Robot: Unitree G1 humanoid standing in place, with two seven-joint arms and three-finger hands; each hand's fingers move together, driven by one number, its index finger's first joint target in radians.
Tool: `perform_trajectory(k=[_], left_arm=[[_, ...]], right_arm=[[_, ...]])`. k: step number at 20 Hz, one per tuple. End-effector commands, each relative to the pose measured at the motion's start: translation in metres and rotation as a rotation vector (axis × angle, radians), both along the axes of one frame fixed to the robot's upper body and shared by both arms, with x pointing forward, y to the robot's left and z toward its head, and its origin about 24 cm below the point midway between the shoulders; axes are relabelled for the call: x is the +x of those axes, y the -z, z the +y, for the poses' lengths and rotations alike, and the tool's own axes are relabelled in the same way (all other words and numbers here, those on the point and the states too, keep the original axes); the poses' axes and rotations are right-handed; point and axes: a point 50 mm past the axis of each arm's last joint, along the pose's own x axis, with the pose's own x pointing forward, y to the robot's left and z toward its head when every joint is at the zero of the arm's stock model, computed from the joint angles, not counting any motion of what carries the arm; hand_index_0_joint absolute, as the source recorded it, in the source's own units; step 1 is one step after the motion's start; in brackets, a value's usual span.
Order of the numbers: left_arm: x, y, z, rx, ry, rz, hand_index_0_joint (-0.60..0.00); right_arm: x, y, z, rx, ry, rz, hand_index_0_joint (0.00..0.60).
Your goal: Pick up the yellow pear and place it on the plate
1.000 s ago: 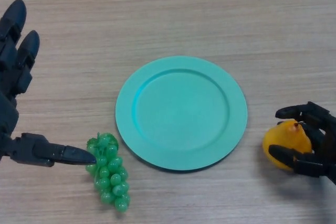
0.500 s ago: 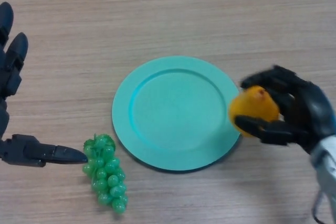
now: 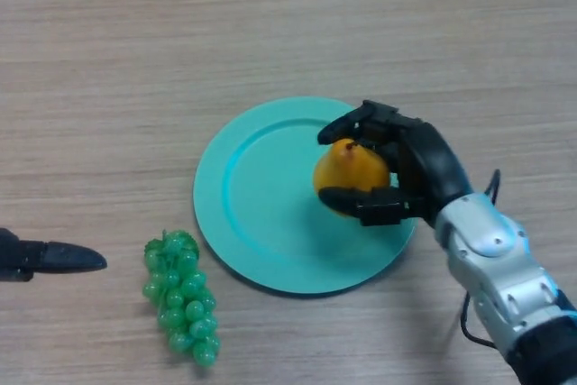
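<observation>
Right hand [image 3: 410, 173] grips pear [image 3: 350, 173] inside plate [image 3: 243, 196] rim.

We see a bunch of green grapes [image 3: 183, 296] lying on the wooden table [image 3: 270, 24], towards the near left of the head view. The bunch lies lengthwise, its broader, leafy-looking top further from us and its narrower end pointing towards the near edge. Its berries are small, round and glossy, packed close together. The table has a pale wood-grain surface, with the grain running from side to side across the view.
</observation>
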Motion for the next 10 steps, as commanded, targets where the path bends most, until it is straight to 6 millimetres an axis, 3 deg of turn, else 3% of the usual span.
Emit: perform_trajectory(k=[1,6,8,9,10], left_arm=[[-0.018,-0.029,0.006,0.107,-0.009,-0.209,0.000],[-0.024,-0.030,0.011,0.099,-0.064,-0.238,0.000],[-0.024,-0.029,0.012,0.102,-0.072,-0.241,0.000],[-0.025,-0.029,0.012,0.106,-0.075,-0.238,0.000],[-0.025,-0.029,0.013,0.109,-0.075,-0.234,0.000]], right_arm=[[0.016,-0.048,0.007,0.116,0.005,-0.256,0.600],[0.016,-0.033,0.014,0.065,-0.025,-0.148,0.600],[0.016,-0.034,0.015,0.059,-0.028,-0.151,0.400],[0.016,-0.035,0.016,0.058,-0.031,-0.156,0.248],[0.016,-0.038,0.017,0.058,-0.033,-0.166,0.150]])
